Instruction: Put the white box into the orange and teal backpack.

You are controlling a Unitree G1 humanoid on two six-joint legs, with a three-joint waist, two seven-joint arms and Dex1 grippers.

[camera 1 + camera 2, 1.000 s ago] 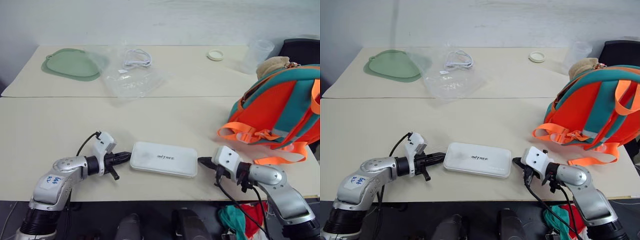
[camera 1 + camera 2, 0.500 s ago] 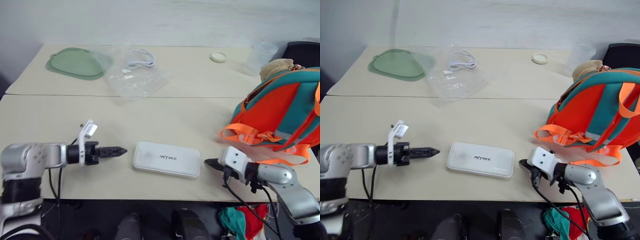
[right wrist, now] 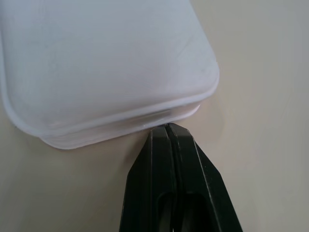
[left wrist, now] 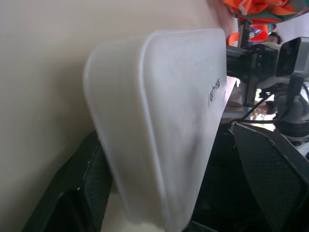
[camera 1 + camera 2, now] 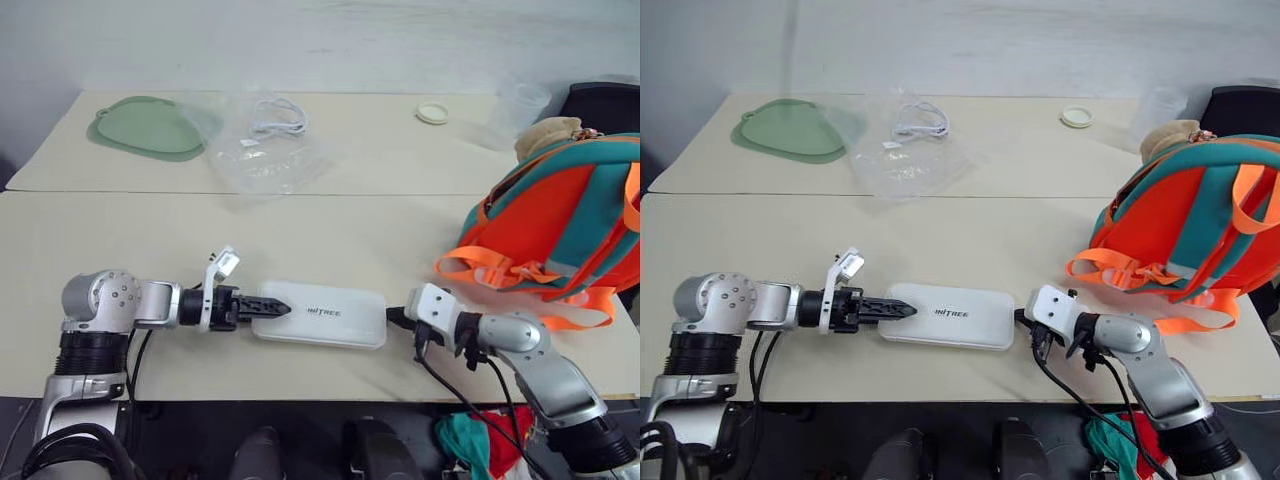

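In the head views the flat white rectangular box with rounded corners and grey lettering (image 5: 319, 313) lies near the front edge of the pale beige table (image 5: 330, 230), with the soft orange and teal backpack (image 5: 560, 225) well apart at the right, so the box has yet to be lifted and carried across; the left gripper (image 5: 266, 306) meets the box's left end and the right gripper (image 5: 393, 318) its right end, a pinching from both sides that probably keeps the box from sliding while a hold is taken. In the left wrist view the left gripper's black fingers (image 4: 268, 174) stand wide apart with the box's end between them, one below and one above, not yet clamped; this suits gripping the box across its thin side. In the right wrist view the right gripper's fingers (image 3: 164, 159) are pressed together, tips touching the box's rim, apparently as a stop against the push.
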